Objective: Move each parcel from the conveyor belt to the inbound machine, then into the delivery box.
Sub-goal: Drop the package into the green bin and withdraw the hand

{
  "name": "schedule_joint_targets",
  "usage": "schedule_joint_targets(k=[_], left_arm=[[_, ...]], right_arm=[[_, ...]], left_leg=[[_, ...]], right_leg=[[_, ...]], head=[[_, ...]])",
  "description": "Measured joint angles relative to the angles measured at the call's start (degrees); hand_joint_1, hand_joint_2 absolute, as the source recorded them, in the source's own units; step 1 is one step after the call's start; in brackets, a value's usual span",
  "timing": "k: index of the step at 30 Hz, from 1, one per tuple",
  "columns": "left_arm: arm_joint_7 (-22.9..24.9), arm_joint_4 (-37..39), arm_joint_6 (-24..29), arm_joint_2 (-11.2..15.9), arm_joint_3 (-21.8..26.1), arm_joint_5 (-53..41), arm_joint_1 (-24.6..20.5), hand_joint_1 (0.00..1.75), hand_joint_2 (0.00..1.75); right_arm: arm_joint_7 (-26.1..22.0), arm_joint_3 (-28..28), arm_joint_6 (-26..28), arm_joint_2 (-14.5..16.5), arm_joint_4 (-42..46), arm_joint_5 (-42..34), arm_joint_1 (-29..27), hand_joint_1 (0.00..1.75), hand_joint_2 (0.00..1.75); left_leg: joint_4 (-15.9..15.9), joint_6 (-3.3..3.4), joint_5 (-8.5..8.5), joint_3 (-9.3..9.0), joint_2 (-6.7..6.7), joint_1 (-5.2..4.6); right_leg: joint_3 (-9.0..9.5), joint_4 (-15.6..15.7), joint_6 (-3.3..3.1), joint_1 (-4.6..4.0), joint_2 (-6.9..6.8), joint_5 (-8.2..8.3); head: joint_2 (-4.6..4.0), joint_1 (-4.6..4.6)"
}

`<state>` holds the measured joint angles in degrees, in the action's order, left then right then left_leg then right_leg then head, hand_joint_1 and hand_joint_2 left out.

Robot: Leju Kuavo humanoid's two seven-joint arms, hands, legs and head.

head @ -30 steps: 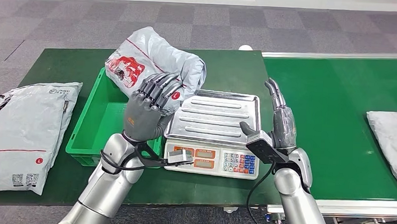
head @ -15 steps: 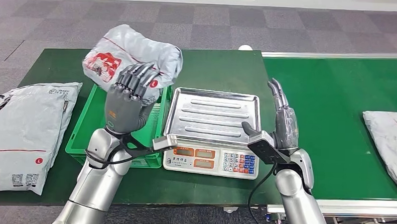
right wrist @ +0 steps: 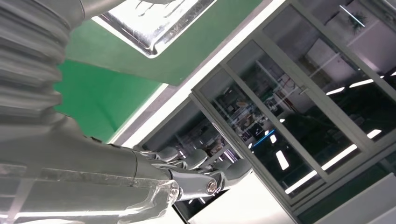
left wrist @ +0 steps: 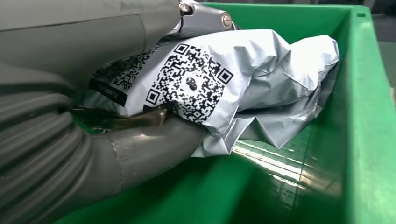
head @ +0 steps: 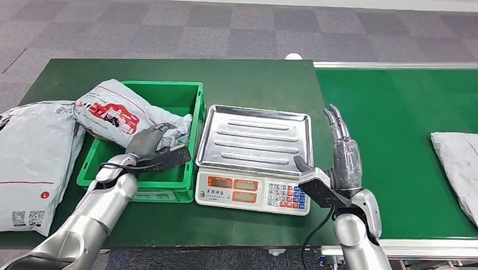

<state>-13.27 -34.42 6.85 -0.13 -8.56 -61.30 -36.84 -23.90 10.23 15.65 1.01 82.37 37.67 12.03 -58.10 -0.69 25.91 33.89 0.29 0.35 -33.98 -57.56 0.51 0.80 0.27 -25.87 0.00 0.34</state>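
The left hand (head: 149,142) has come down from above into the green box (head: 189,91), in the left middle of the frame, and it carries the grey parcel (head: 114,112) with it. The parcel now lies inside the box, with one end over the left rim (the fingers (left wrist: 140,126) grip it). On the belt, the other parcel (head: 466,173) has moved slightly left.

The crumpled grey plastic parcel (head: 114,112) is hiding part of the green plastic crate's (head: 181,169) floor. The picture's edges are cutting off the flat grey mailer bag (head: 20,157) and the grey conveyor parcel (head: 466,170).
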Motion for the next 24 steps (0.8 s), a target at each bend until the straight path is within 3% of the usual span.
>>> schedule_joint_targets(k=[24], left_arm=[[-0.11,2.94,-3.59,1.17,1.06,0.61,-1.19,1.75,1.75]], right_arm=[[-0.13,-0.02,-0.58,0.02,-0.60,0.14,1.26,0.00,1.75]], left_leg=[[0.09,-0.11,-0.03,-0.21,0.03,0.00]], right_leg=[[0.18,-0.02,-0.02,-0.06,0.01,0.01]], head=[[0.00,-0.02]])
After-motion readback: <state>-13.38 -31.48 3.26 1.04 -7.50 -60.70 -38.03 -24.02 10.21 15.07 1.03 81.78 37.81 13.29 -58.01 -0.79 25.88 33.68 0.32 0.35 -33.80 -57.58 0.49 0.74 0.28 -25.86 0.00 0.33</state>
